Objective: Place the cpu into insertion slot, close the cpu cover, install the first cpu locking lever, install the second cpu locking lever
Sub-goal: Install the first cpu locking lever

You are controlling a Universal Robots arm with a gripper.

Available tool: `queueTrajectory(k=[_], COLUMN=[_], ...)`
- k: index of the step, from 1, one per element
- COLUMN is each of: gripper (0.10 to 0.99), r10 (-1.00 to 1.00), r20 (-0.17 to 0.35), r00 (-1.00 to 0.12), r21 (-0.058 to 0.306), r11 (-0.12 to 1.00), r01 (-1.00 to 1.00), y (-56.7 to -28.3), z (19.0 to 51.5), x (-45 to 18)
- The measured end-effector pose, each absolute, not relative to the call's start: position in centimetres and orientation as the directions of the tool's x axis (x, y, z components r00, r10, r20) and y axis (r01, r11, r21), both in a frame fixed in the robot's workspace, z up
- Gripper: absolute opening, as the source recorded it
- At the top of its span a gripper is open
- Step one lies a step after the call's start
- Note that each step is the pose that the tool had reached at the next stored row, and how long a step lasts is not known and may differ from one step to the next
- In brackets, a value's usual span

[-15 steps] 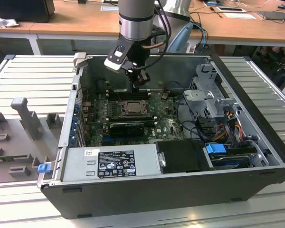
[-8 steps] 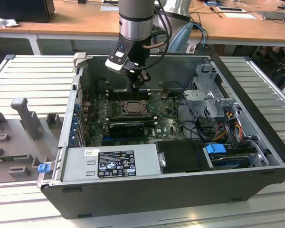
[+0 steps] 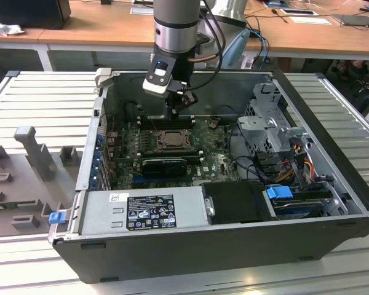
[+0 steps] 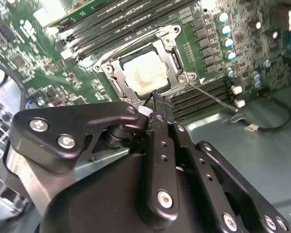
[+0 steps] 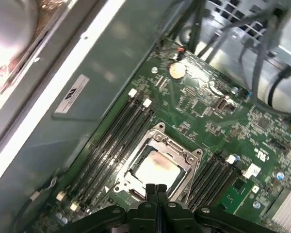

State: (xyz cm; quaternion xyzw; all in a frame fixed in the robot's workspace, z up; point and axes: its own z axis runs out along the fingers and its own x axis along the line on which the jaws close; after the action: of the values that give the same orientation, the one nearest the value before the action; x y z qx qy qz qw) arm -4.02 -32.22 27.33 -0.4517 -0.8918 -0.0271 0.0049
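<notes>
Pale silvery-beige cpu (image 4: 144, 73), silver cpu cover (image 4: 118, 81), green circuit board (image 4: 58, 80)

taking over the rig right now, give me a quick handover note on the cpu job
The pincer is shut and holds nothing. Its tips are low beside an edge of the cpu cover; I cannot tell if they touch it.
The cpu lies in the insertion slot. The cover is down over it, and the chip's face shows through the window.
Done: cpu placed, cover closed.
Left: the locking levers. One thin lever angles out from the socket's corner in the second wrist view and looks unlatched. I cannot judge the other.
</notes>
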Motion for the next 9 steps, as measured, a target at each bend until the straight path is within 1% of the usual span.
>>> queueTrajectory(k=[2, 9], gripper=[0.106, 0.106], r10=[0.767, 0.652], r20=[0.033, 0.032], r00=[-0.64, -0.758], r21=[0.044, 0.043], r11=[0.639, 0.757], r01=[0.768, 0.652], y=[-32.22, -32.23], z=[27.33, 27.32], x=[-4.02, -4.02])
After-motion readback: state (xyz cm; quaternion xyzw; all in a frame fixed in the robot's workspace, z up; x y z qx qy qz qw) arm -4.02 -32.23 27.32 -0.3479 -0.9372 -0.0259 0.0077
